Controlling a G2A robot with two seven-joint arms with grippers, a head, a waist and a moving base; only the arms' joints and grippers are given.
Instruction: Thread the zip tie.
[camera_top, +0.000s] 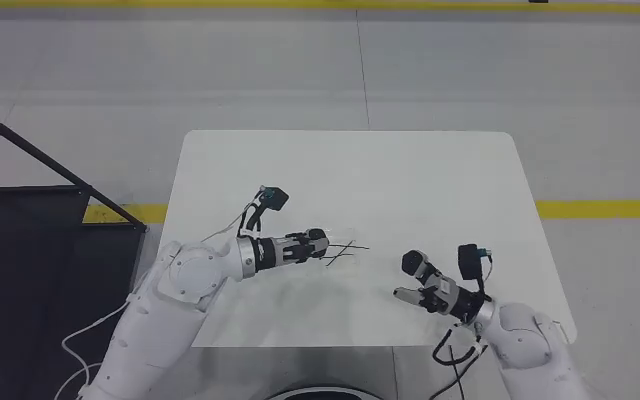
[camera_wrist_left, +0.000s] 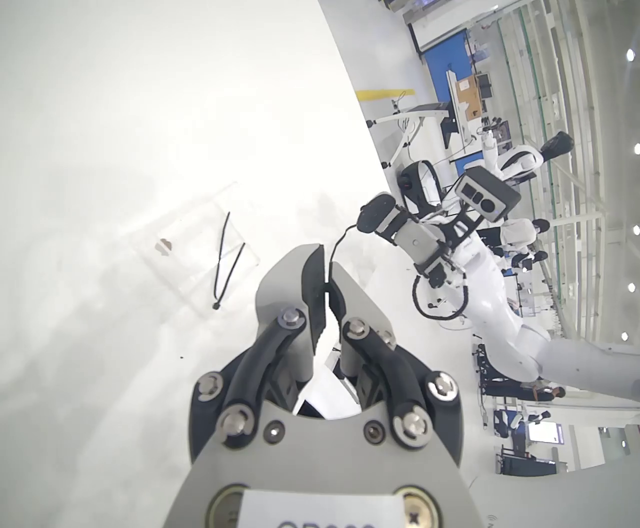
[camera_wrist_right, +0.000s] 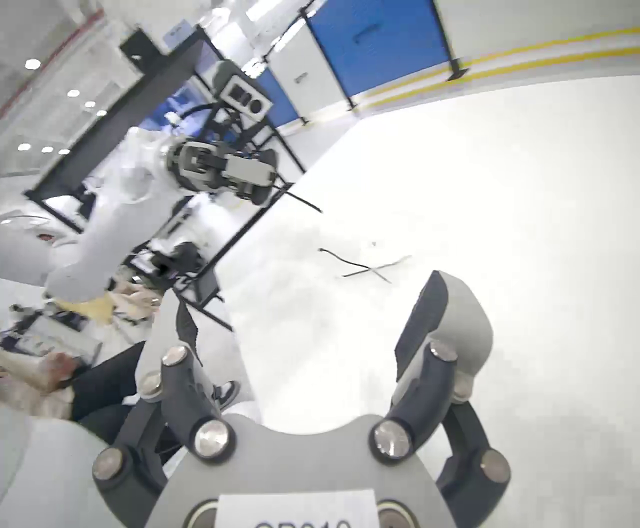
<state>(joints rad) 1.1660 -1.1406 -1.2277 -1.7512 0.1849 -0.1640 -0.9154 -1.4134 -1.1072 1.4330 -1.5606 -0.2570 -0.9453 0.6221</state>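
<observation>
My left gripper hovers over the middle left of the white table, shut on a thin black zip tie whose free end sticks out past the fingertips toward the right arm. In the right wrist view that held tie juts from the left gripper. Two loose black zip ties lie crossed on the table just below it, also seen as the loose ties and as the crossed ties. My right gripper is open near the table's front right, with nothing between its fingers.
A faint clear rectangular sheet lies under the loose ties. A black frame stands off the table's left side. The table's front edge runs close under both arms. Bare tabletop stretches behind and to the right.
</observation>
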